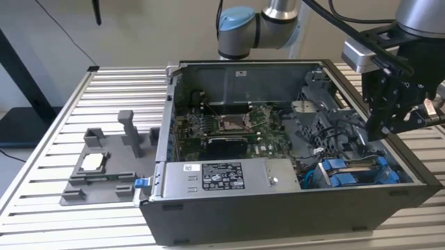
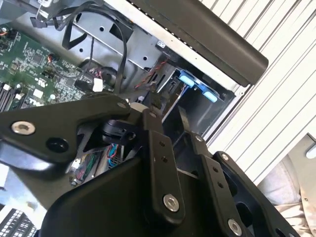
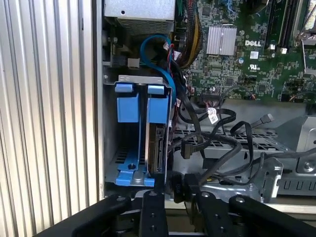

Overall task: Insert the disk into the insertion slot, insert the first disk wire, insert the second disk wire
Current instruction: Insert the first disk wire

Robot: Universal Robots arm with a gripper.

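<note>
The disk (image 3: 159,144) stands on edge in its blue carrier (image 3: 158,105) inside the insertion slot (image 3: 141,78), the grey bay at the case's corner. In the exterior view the bay's blue carriers (image 1: 356,172) sit at the front right of the case. My gripper (image 1: 391,130) hangs just above the case's right wall, over that bay. In the first wrist view my gripper (image 3: 177,193) is closing on a black wire plug (image 3: 179,184), whose black cable (image 3: 228,159) arcs back into the case. A second black plug (image 3: 190,147) dangles loose beside the disk.
The motherboard (image 1: 233,127) fills the case floor and the silver power-supply box (image 1: 222,177) lies along the front. Loose black cables (image 3: 217,118) crowd the space beside the bay. A grey fixture (image 1: 104,166) with a small chip sits on the slatted table at the exterior view's left.
</note>
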